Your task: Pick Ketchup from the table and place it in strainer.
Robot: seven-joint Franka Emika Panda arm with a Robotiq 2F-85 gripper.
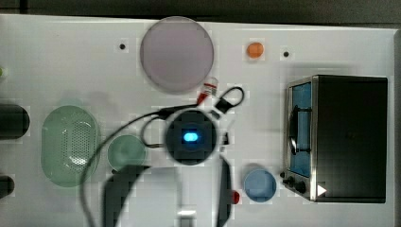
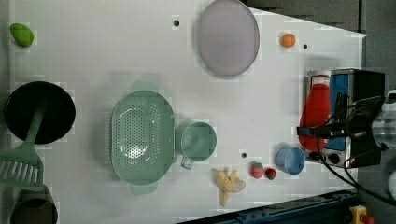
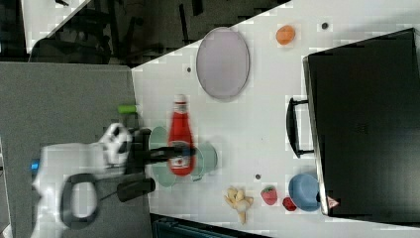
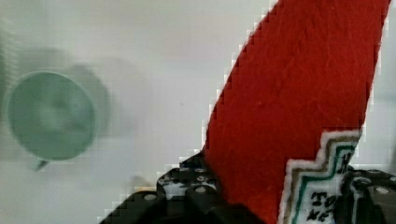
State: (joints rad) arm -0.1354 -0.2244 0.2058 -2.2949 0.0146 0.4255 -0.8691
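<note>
Ketchup (image 3: 181,141) was off the table, held up in the air with the white cap pointing toward the grey-lilac plate (image 3: 223,62) in the right view. Was pinched low on the red body, near the label, by the gripper (image 3: 179,152), with one dark finger on each side. Fingers (image 4: 187,189) were spread partway, just as wide as the bottle, and pressed on it, as seen close up in the wrist view. Looked soft and fuzzy in the wrist view, like cloth. Hung over the white table (image 1: 61,56), near the green cup (image 1: 126,152) in the top view. Could see just the cap end (image 1: 208,90) poking out from under the arm in the top view, beside the edge of the plate. So the pick was done. Not yet in the strainer (image 2: 142,136), which sat with nothing in it, just past the green cup on the left view's left. Still had to go over the cup, get above the strainer, and be let go. Might tip or roll if dropped from too high, so a low drop seemed best. Farther out lay a banana (image 2: 227,183), two strawberries (image 2: 257,170), a blue cup (image 2: 290,160), a small orange (image 2: 288,40) and the toaster oven (image 1: 347,137).
</note>
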